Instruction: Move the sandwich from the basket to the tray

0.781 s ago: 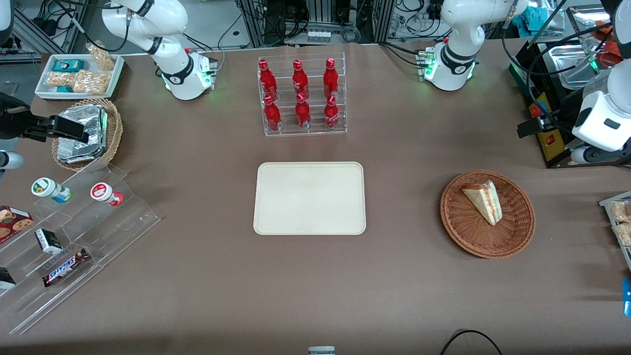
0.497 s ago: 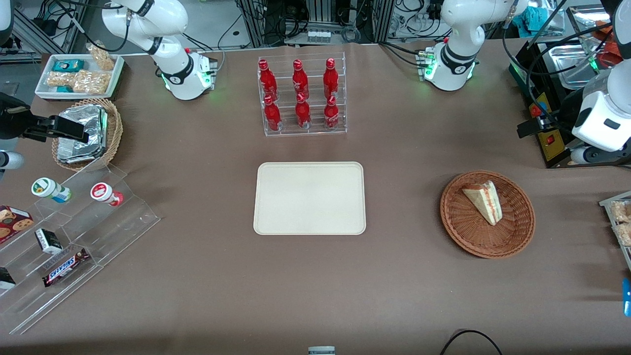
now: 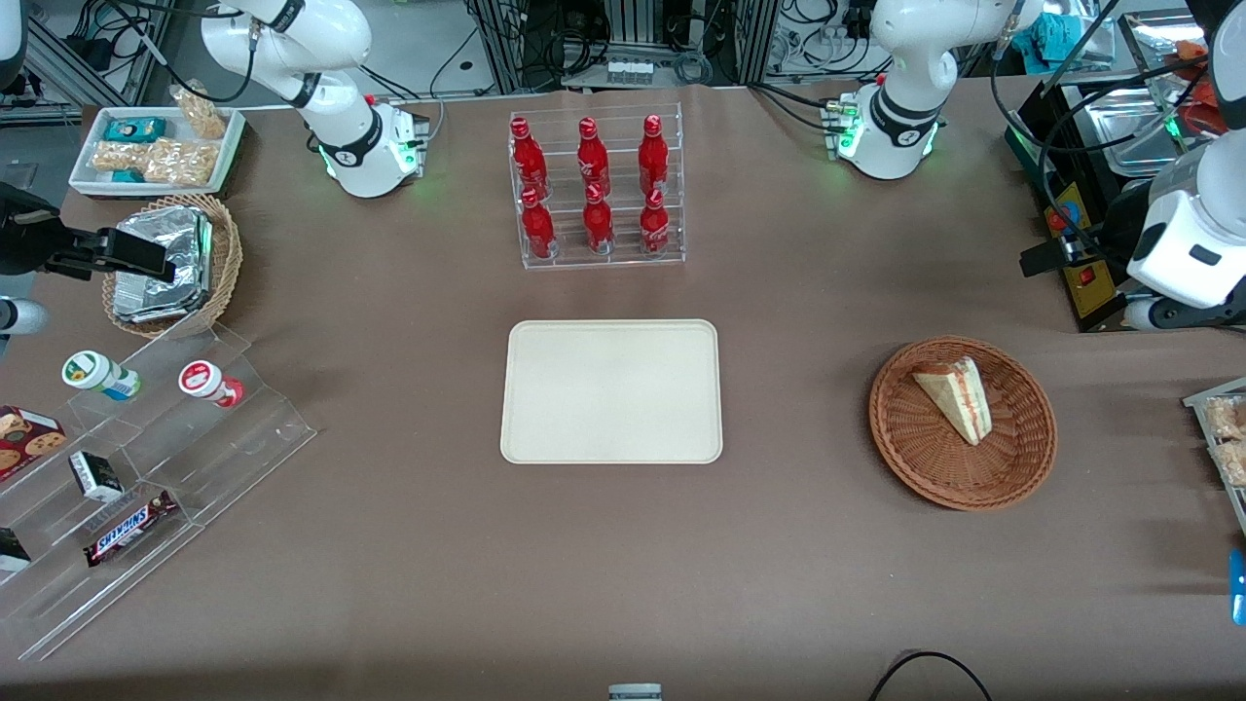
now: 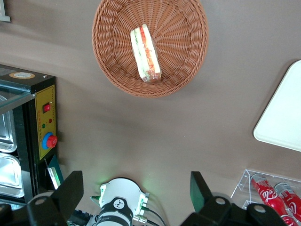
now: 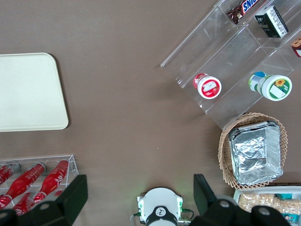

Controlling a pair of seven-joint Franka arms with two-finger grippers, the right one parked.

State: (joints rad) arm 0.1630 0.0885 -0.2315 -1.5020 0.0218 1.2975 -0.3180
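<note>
Gripper (image 4: pixel 134 193) is spread wide w/ nothing in it, high up over the table. Sandwich (image 3: pixel 955 395) lies in the basket (image 3: pixel 1012 467), nearer the front cam than the gripper, long edge pointing at it. Tray (image 3: pixel 611 390) bare.

Left arm raised at its end of the worktop

The hand (image 4: pixel 136 200) hangs high (camera looking straight down), its two fingers (image 4: pixel 70 190) spread wide apart, holding nothing.

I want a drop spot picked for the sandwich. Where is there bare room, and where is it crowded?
The tray is bare all over. Open tabletop lies between it and the basket holding the sandwich. The acrylic stand is crowded. The gripper, fingers open, hangs high above the table.
</note>
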